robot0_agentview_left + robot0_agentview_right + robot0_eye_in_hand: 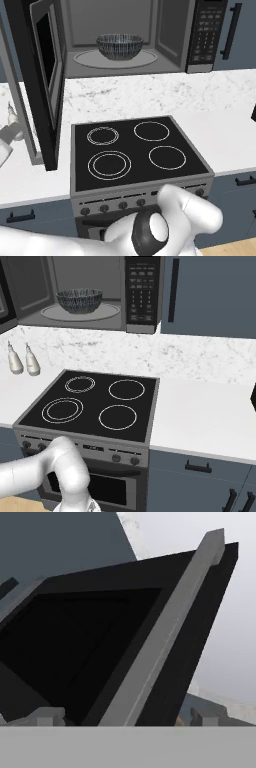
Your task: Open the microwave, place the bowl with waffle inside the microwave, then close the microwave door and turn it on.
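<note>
The microwave (172, 37) hangs above the stove with its microwave door (47, 85) swung wide open to the left. Inside, the dark ribbed bowl (119, 46) stands upright on the round turntable (87, 59); it also shows in the right base view, bowl (79, 300). Its wall hides the waffle. In the hand view my gripper (129, 716) is open, its fingertips (47, 714) wide apart with nothing held. It sits close to the door (150, 657), whose grey handle runs up between the fingers.
A black four-ring stove (135, 150) sits below the microwave, with marble counter (210, 416) on both sides. Two white bottles (24, 360) stand left of the stove. The keypad panel (142, 291) is on the microwave's right. Dark blue cabinets (210, 291) flank it.
</note>
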Robot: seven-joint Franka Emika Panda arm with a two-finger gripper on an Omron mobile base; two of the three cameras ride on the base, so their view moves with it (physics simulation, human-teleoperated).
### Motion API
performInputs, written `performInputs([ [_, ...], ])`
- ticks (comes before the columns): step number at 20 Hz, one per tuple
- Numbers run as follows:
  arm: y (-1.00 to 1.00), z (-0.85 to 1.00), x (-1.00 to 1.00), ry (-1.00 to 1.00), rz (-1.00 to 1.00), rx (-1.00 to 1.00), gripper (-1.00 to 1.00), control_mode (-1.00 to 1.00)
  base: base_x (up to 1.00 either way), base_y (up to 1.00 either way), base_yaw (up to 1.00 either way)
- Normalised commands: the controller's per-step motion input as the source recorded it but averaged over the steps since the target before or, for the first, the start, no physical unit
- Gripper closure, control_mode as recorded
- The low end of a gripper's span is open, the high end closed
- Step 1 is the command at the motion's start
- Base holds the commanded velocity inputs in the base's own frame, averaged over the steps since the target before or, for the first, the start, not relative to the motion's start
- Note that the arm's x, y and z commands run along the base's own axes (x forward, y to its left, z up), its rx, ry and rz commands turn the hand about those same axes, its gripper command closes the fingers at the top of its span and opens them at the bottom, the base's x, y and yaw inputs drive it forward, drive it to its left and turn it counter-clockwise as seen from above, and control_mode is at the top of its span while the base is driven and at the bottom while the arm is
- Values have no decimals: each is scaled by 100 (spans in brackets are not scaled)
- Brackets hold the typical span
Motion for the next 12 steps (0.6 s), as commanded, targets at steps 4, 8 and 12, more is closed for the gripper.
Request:
performInputs([
  [4, -9, 0, 2, 0, -21, 0, -100, -100, 0, 0, 0],
  [8, -39, 0, 0, 0, -22, 0, -100, -100, 0, 0, 0],
  [12, -61, 0, 3, 0, -22, 1, -100, -100, 0, 0, 0],
])
